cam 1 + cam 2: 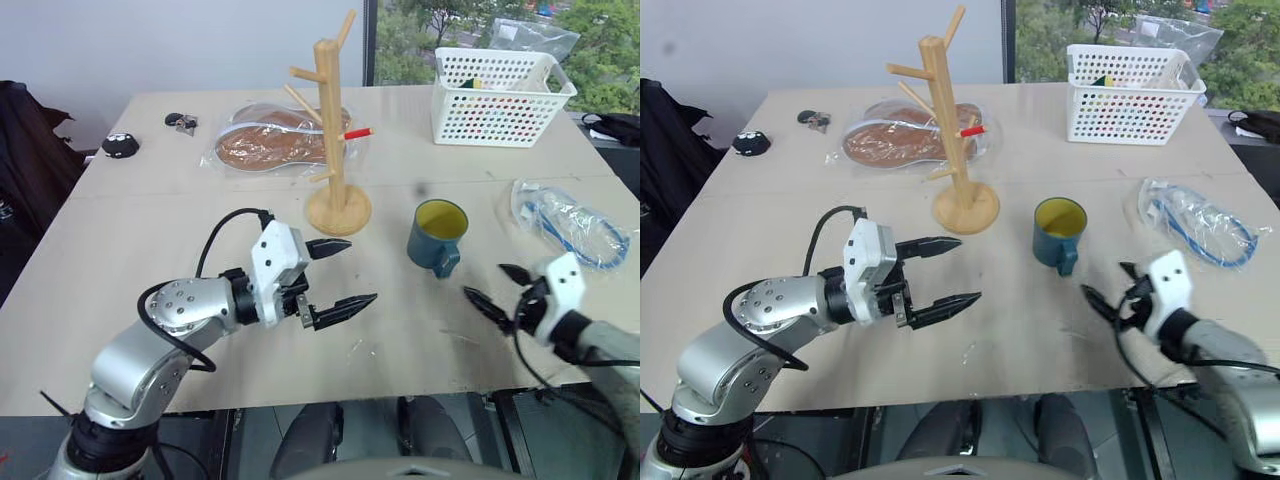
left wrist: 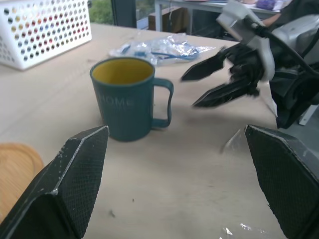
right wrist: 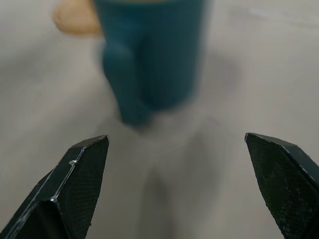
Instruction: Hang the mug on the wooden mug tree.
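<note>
Left eye view — pale table (image 1: 150,240), window (image 1: 500,25) behind.

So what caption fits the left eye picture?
Two open claws, left and right, flank the mug beside the wooden mug tree.

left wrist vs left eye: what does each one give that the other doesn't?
Left wrist alone: the word HOME on the mug.
Left eye alone: the whole wooden mug tree, its pegs bare, a bagged brown item behind it, and small dark objects at the table's far left.
Both: the upright mug, white basket, plastic bag, and open right claw.
</note>
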Robot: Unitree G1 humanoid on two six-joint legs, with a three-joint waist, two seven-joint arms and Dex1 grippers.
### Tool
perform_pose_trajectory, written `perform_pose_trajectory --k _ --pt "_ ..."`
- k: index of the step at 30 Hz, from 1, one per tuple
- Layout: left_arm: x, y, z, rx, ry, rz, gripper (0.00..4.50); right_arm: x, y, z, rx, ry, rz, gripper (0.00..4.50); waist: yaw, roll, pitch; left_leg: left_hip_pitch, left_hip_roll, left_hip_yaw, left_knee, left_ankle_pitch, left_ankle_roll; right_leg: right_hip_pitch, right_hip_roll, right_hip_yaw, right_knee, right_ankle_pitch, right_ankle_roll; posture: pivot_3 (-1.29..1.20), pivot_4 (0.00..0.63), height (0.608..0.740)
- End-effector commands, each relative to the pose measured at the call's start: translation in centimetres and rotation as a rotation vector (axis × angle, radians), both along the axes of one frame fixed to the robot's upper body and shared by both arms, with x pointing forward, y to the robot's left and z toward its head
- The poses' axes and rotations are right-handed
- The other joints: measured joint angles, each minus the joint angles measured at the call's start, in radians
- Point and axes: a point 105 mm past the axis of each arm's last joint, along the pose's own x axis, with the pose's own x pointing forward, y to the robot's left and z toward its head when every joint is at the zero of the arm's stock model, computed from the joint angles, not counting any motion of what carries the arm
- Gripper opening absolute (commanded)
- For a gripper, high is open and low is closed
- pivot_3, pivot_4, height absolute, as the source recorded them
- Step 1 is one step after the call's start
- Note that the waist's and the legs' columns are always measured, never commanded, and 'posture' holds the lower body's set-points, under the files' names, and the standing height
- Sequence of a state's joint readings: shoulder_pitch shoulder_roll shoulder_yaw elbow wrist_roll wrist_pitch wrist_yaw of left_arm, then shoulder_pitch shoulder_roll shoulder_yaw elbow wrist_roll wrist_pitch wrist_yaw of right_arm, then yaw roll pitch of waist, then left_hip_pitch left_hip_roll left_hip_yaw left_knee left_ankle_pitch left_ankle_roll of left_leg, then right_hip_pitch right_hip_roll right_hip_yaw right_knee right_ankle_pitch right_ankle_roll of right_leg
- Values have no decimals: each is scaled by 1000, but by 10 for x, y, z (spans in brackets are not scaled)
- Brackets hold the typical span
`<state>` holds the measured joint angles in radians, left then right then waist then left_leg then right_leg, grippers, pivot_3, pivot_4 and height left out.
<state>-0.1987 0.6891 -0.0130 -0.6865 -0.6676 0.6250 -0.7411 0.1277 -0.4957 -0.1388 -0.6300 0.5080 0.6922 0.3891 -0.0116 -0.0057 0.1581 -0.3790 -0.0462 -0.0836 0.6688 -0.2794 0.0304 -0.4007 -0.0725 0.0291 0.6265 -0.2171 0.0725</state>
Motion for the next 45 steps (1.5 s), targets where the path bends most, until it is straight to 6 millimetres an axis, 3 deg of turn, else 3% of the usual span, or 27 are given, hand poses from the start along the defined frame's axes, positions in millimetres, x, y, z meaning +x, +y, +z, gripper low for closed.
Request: perform_pose_trajectory --k 1,8,26,27,29,32,36,45 --pt "-1 -3 10 -9 -28 -39 4500 6 11 5 -20 -39 -71 4422 4 -1 0 0 0 -1 0 0 0 0 0 0 0 0 1 0 150 740" --pt "-4 -7 9 -3 -30 -53 4500 31 5 4 -52 -71 -249 4422 1 -1 0 -5 -1 -1 -3 3 -6 -7 0 0 0 2 3 0 150 740" --pt "-4 -7 6 0 -25 -41 4500 38 -10 -2 -74 -71 -331 4422 -1 -1 0 -5 -1 -1 -4 3 -6 -7 0 0 1 2 3 0 150 740" --pt "-4 -7 6 0 -26 -41 4500 38 -10 -2 -70 -72 -330 3836 -1 -1 0 -5 -1 -1 -4 3 -6 -7 0 0 1 2 3 0 150 740" --pt "-4 -7 6 1 -27 -40 4500 39 -8 -2 -57 -81 -319 3185 -1 -1 0 -5 -1 -1 -4 3 -6 -7 0 0 1 2 3 0 150 740" --pt "-2 -6 7 5 -33 -35 4500 43 -6 -2 -49 -99 -291 1528 -2 -1 0 -5 -1 -1 -4 3 -6 -7 0 0 1 2 3 0 150 740" --pt "-2 -4 7 7 -36 -29 4500 48 -8 -2 -46 -114 -290 57 -2 -1 0 -5 -1 -1 -4 3 -6 -7 0 0 1 2 3 0 150 740" --pt "0 -1 5 5 -49 -5 4500 58 -6 0 -52 -152 -267 57 -2 -1 0 -5 -1 -1 -4 3 -6 -7 1 0 1 2 3 0 150 740"
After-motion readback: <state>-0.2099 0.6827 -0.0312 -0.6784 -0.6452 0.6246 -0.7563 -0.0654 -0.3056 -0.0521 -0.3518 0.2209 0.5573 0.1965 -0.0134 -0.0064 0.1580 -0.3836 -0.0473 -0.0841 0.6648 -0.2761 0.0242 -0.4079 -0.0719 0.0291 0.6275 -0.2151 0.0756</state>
